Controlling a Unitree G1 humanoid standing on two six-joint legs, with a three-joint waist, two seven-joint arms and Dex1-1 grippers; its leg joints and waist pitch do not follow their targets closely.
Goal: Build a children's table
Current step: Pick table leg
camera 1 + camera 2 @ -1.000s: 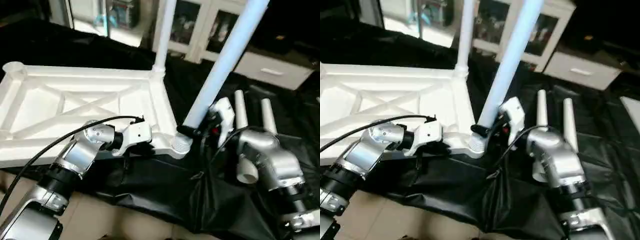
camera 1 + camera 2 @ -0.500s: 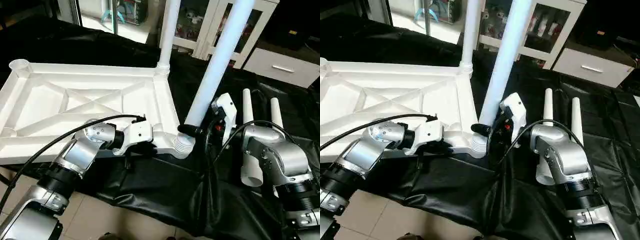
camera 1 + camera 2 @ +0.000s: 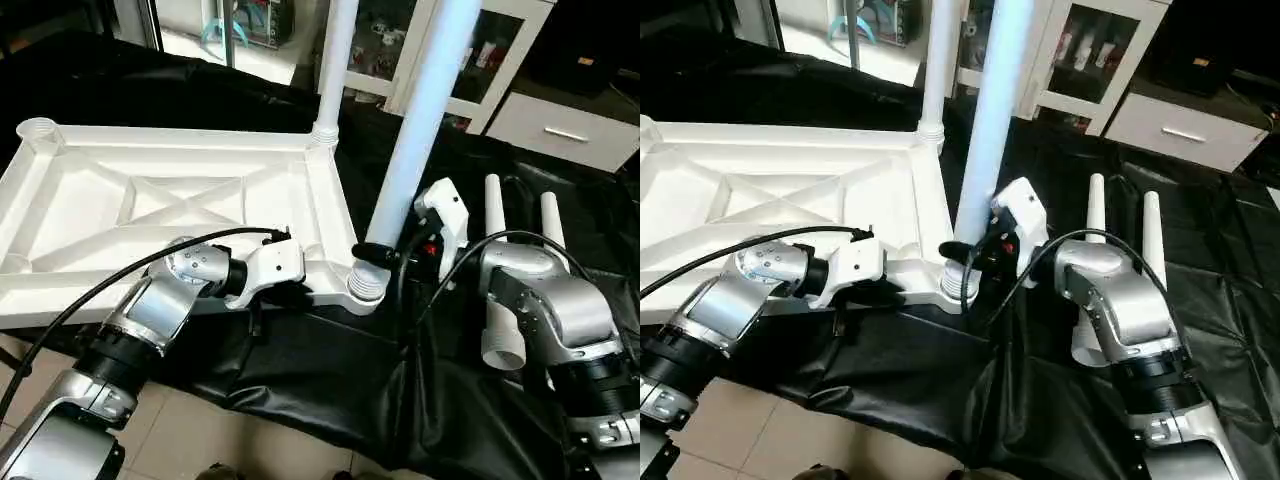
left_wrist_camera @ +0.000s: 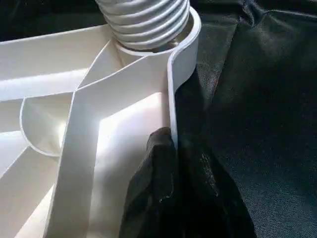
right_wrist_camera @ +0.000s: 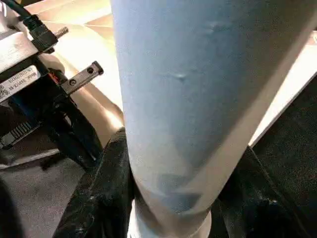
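While gripped, leg (image 3: 420, 130) enters corner socket (image 3: 362, 288)

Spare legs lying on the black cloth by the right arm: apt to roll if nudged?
Probably. The two spare legs are round and tapered, so a push would likely curve them rather than roll them straight. The creased black cloth may slow them. They look like hollow plastic, so probably light and stiff.

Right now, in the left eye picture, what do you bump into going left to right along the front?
left gripper → corner socket with the held leg → right gripper → two spare legs
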